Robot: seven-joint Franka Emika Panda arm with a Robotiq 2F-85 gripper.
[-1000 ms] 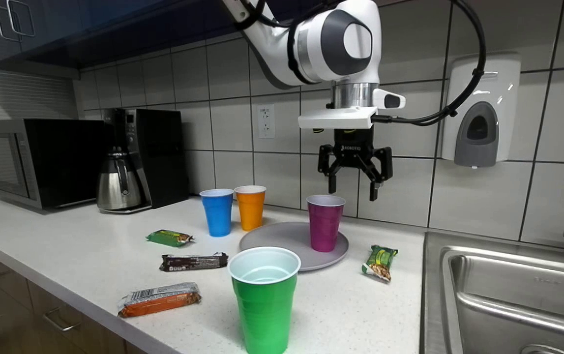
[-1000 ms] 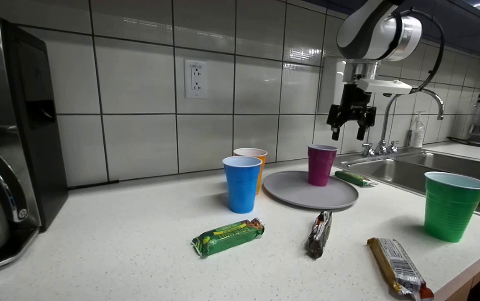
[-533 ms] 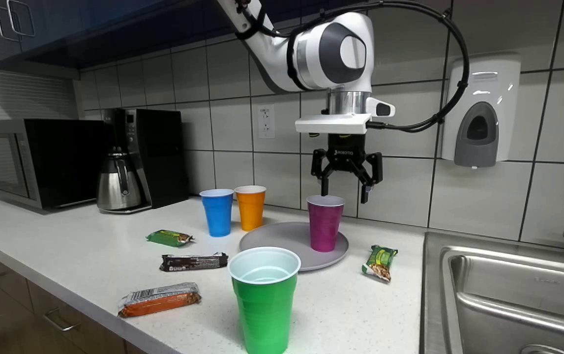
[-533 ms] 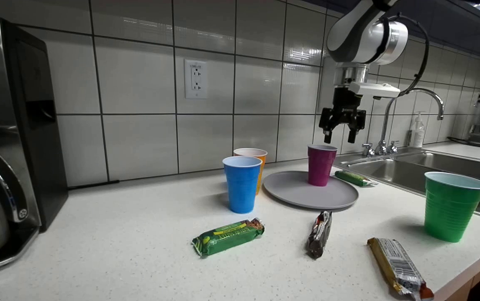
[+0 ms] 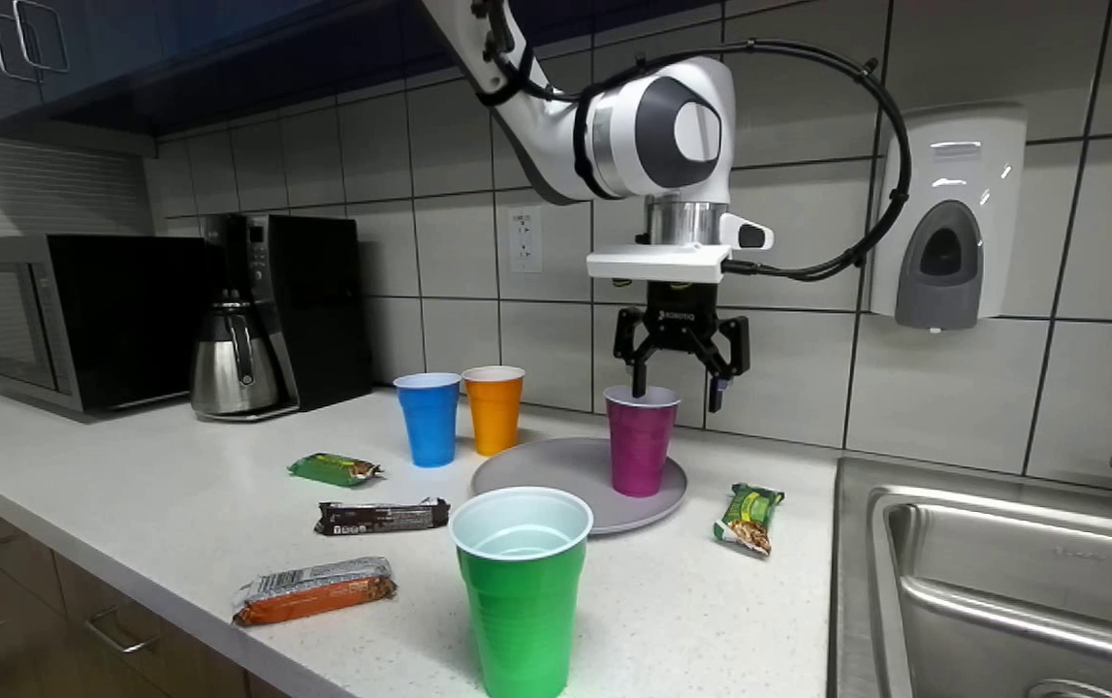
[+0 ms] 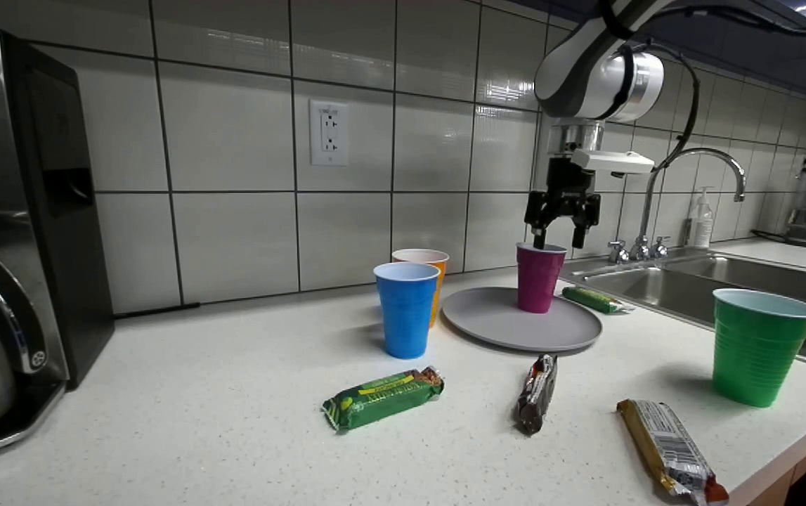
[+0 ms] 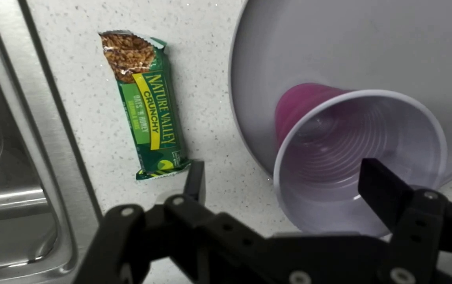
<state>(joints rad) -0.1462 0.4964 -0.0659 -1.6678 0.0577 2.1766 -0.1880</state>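
Observation:
A purple cup (image 5: 641, 451) stands upright on a grey plate (image 5: 536, 470). My gripper (image 5: 678, 396) hangs at rim height there, open and holding nothing. In the wrist view, one finger (image 7: 383, 189) overlaps the mouth of the purple cup (image 7: 328, 138); the opposite finger (image 7: 196, 179) is outside it, so part of the rim lies between them. Whether that finger dips inside or touches the wall, I cannot tell. In an exterior view the gripper (image 6: 559, 244) shows the same straddling. A green granola bar (image 7: 151, 106) lies on the counter beside the plate.
Blue (image 5: 429, 422) and orange (image 5: 494, 417) cups stand near the tiled wall. A green cup (image 5: 522, 601) is at the front. Several wrapped bars lie on the counter, including a dark one (image 5: 381, 517). The sink (image 5: 856, 582) borders one side, a coffee maker (image 5: 313, 301) the other.
My gripper has come down and shifted left in both exterior views, from above and beside the purple cup to its rim. It has stayed open; cups, plate and bars have not moved.

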